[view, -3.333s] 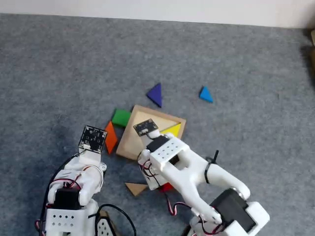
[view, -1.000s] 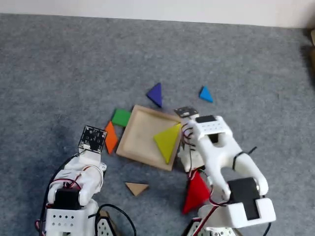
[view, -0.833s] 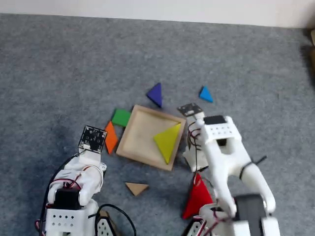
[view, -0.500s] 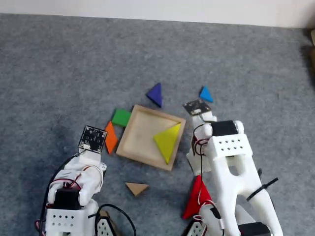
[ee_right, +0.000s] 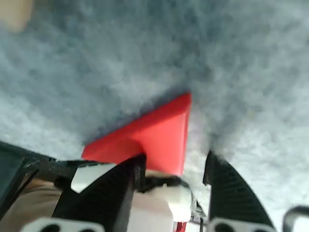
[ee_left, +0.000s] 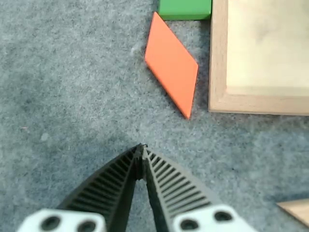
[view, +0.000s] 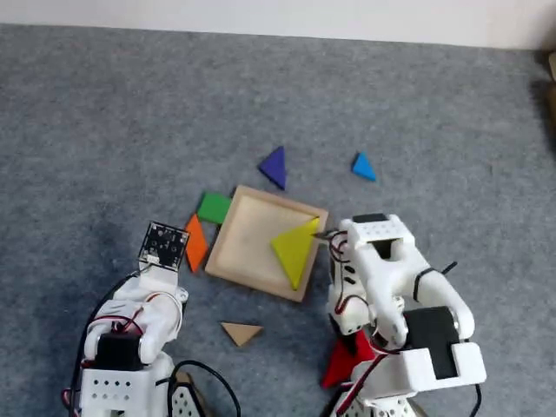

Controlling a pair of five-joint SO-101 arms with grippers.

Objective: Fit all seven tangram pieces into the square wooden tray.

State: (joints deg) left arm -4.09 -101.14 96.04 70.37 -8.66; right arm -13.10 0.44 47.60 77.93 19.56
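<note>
One yellow triangle [view: 295, 249] against right rim of tray [view: 248, 233], left half bare | left fingers [ee_left: 164, 181] closed near orange parallelogram [ee_left: 171, 70] | right fingers [ee_right: 120, 186] open over red triangle [ee_right: 157, 133]

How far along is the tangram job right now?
Done: only the yellow triangle lies in the tray. In hand: the right gripper, open, sits over the red triangle. Left: that one plus the orange parallelogram, green square, purple triangle, blue triangle and tan triangle, all on the carpet.
</note>
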